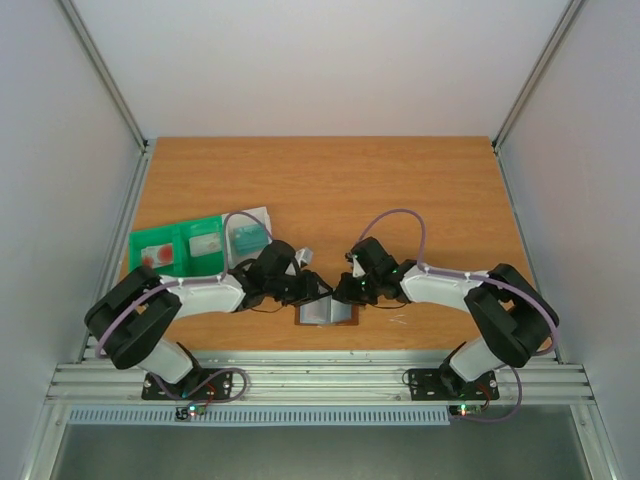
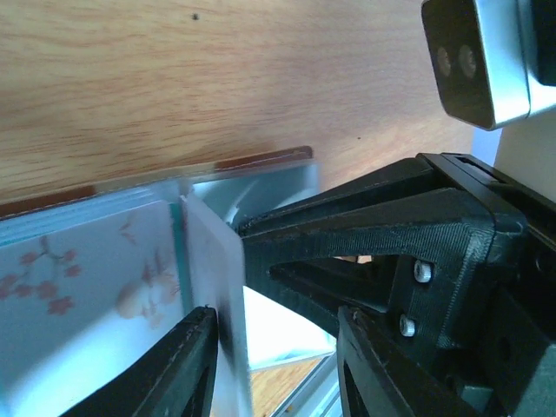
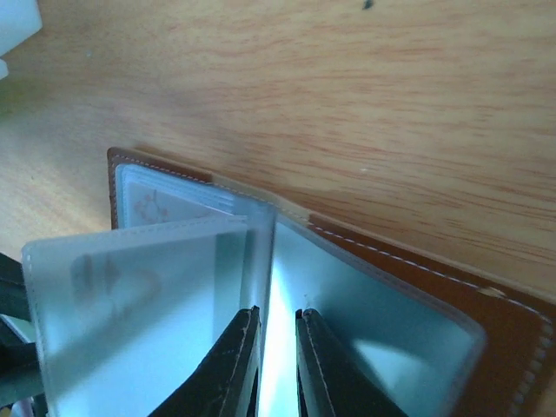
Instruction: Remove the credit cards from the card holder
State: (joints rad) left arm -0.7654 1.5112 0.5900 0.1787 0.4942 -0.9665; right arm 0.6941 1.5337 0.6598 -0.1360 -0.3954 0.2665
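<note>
The brown card holder (image 1: 326,313) lies open on the table near the front edge, its clear grey-blue sleeves fanned up. A white credit card (image 2: 87,287) with pink blossom marks sits in a sleeve, and a teal-green edge (image 2: 176,252) shows right behind it. My left gripper (image 2: 278,365) is open, and an upright pale leaf (image 2: 213,278) rests against its left finger. My right gripper (image 3: 278,356) stands over the sleeves with its jaws a narrow gap apart, and a clear leaf (image 3: 261,252) runs down beside its left finger. Brown leather (image 3: 486,321) shows under the sleeves. The two grippers nearly meet over the holder.
A green and clear compartment tray (image 1: 180,248) lies at the left, behind my left arm. The left arm's small pale wrist camera sits just behind the grippers. The metal rail (image 1: 320,375) runs along the table's front edge. The right arm's wrist camera (image 2: 478,61) fills the left wrist view's top right.
</note>
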